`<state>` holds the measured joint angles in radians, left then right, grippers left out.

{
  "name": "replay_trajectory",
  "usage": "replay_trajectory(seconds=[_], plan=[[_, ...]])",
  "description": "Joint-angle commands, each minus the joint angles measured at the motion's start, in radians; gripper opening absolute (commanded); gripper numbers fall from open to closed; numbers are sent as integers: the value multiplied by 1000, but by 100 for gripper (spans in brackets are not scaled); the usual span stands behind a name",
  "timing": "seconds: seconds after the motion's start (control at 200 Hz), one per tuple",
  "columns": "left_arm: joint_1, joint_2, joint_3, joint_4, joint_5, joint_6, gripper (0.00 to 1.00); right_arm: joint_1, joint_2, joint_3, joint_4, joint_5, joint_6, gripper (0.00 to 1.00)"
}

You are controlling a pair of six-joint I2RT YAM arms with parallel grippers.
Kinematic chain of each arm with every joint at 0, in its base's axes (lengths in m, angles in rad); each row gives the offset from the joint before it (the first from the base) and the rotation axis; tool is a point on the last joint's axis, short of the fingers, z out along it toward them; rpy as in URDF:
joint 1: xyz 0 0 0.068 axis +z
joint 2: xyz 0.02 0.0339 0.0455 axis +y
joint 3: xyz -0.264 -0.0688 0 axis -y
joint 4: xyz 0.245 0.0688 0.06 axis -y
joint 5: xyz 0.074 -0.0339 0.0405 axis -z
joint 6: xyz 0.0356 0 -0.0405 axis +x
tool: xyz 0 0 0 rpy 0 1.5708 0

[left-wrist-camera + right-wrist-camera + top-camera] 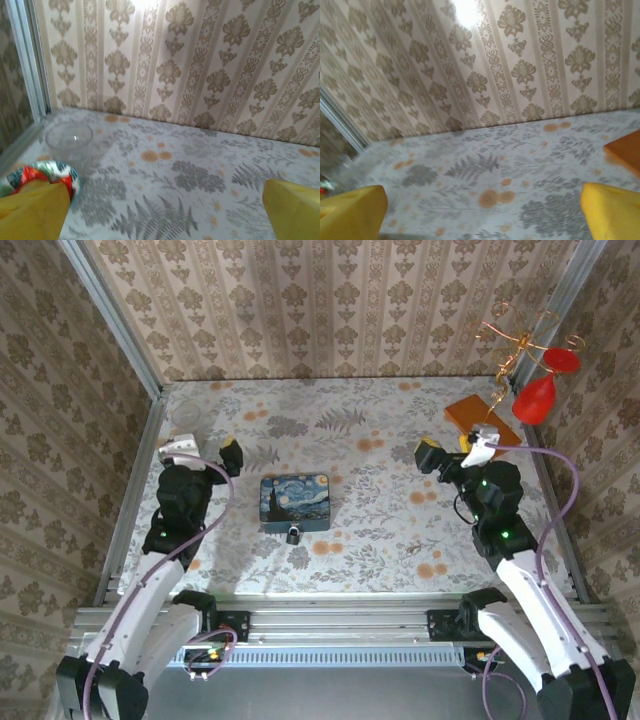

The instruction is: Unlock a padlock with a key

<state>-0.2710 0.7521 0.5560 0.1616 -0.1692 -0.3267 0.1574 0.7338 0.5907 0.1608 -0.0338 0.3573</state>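
With both spread open and empty, the left gripper (203,458) is nearer than the right gripper (447,452) to the padlock (294,535), which lies rightward and closer to the robot, at the near edge of the blue box (294,498).

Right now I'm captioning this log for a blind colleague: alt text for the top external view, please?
A blue painted box sits centre frame, a tiny dark padlock at its near edge. The left tool and right tool flank it, both open and empty.
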Motion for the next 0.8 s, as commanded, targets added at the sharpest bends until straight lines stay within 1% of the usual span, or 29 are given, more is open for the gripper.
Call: replay_trajectory(seconds=[0.0,0.06,0.095,0.13,0.18,0.245,0.305,0.375,0.44,0.53,0.585,0.655,0.795], plan=[[52,-80,-138,-20,156,-234,100,-21,-66,-47,-78,-42,206,100],[98,-134,-228,92,269,-293,100,-22,-68,-23,-143,-77,190,100],[113,-150,-248,101,301,-321,100,-19,-58,7,-206,-78,181,100],[117,-154,-241,59,328,-322,100,-17,-44,33,-260,-71,177,100],[107,-137,-208,-15,371,-282,100,-10,-27,57,-302,-71,177,100],[56,-100,-163,-109,387,-218,100,11,2,93,-359,-63,214,100],[-20,-68,-123,-199,328,-170,100,54,35,132,-418,-40,239,100],[-149,-37,-89,-277,197,-146,100,116,67,174,-482,5,246,100],[-264,-3,-68,-288,122,-133,100,170,86,191,-517,39,244,100],[-383,39,-41,-283,29,-123,100,248,114,192,-539,76,251,100],[-431,63,-28,-274,-3,-113,100,301,137,191,-549,100,262,100],[-473,99,-10,-272,-10,-88,100,369,172,196,-569,127,275,99],[-523,153,2,-284,-33,-26,100,487,241,199,-618,196,289,97]])
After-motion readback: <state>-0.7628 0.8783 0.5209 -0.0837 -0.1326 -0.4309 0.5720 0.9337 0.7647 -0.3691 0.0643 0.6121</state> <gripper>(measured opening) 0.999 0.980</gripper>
